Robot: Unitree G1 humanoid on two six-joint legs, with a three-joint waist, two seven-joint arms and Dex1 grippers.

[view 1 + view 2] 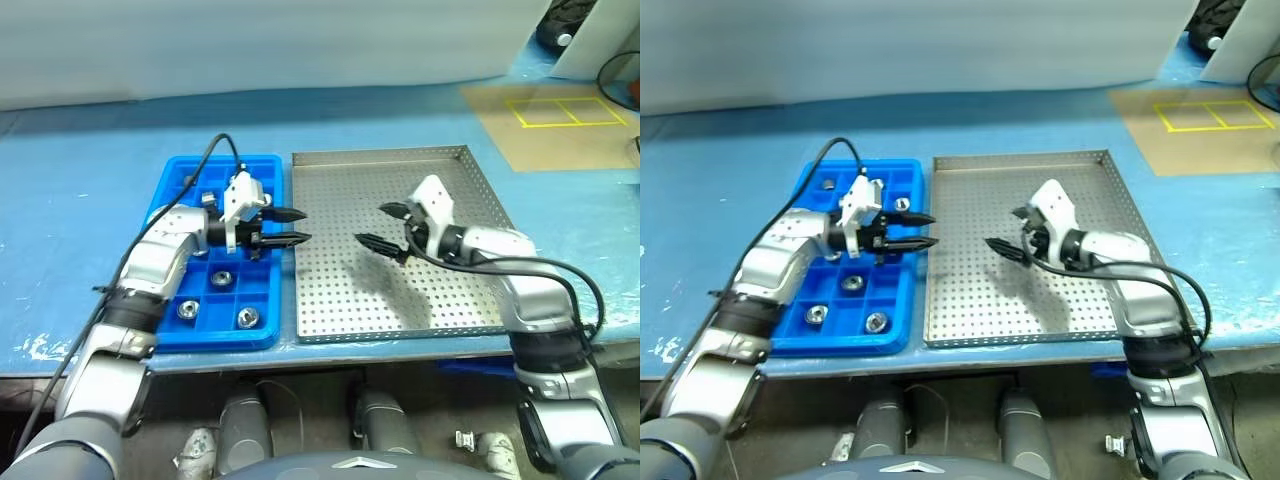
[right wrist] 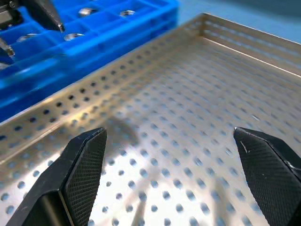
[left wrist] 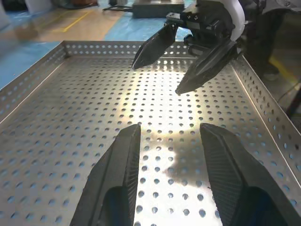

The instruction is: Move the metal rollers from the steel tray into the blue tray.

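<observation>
No writing anywhere; both grippers gape empty, the right over the steel tray (image 1: 330,300), the left over the blue tray with only its tips past the steel rim; metal rollers (image 1: 247,317) partly hidden in the blue tray (image 1: 262,290).

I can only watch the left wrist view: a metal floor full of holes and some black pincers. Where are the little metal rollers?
Observer: At least three metal rollers lie in separate compartments of the blue tray.
Operator: Where is that tray?
Observer: Right beside the steel tray, on the robot's left.
Operator: And where is my own pincer?
Observer: The left pincer reaches out from over the blue tray. It is open and empty, and its tips are just past the steel tray's rim.
</observation>
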